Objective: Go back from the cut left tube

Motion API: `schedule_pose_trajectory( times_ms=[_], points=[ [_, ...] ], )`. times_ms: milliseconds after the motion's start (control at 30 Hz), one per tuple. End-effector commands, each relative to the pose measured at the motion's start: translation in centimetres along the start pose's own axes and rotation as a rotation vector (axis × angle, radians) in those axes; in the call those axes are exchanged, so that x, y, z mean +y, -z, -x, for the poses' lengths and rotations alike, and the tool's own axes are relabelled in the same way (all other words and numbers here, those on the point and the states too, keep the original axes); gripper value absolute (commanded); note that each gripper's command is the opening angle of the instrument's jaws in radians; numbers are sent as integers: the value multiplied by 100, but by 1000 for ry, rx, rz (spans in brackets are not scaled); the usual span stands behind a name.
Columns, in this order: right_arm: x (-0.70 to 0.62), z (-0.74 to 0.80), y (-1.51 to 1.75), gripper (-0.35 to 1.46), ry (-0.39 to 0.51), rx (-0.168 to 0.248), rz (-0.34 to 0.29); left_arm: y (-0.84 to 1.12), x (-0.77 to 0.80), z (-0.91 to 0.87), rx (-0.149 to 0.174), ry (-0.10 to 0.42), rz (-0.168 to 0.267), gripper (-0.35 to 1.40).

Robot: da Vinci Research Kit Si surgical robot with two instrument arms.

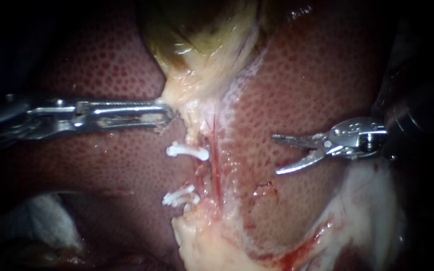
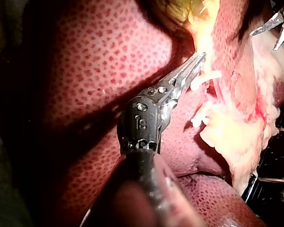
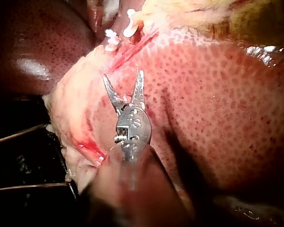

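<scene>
Where the left instrument meets the gallbladder, its tip is obscured.

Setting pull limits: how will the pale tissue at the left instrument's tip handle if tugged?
Probably floppy: the pale tissue narrows to a thin neck toward the left instrument. Likely slippery, given its wet sheen. Possibly tears easily; edges look ragged.

In the endoscope view the gallbladder sits at 12 o'clock, on the liver that spreads behind everything. Your left instrument enters from 9 o'clock, its tip touching the gallbladder's lower edge. Near centre lies the upper clip, with the lower clip apart from it towards 6 o'clock. Your right instrument enters from 3 o'clock, its tip over the liver, well apart from both clips.
</scene>
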Motion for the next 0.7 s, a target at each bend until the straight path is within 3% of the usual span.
schedule_pose_trajectory(
  times_ms=[33,233,700],
  points=[
    [0,0,0,143,4,-1,0,-5,0,1,-3,0,0,-35],
    [-1,-1,0,143,10,-1,-1,-26,-1,7,-15,-2,8,-35],
    [-2,-4,-1,143,26,-1,-3,-27,0,7,-17,3,10,-35]
  ],
)
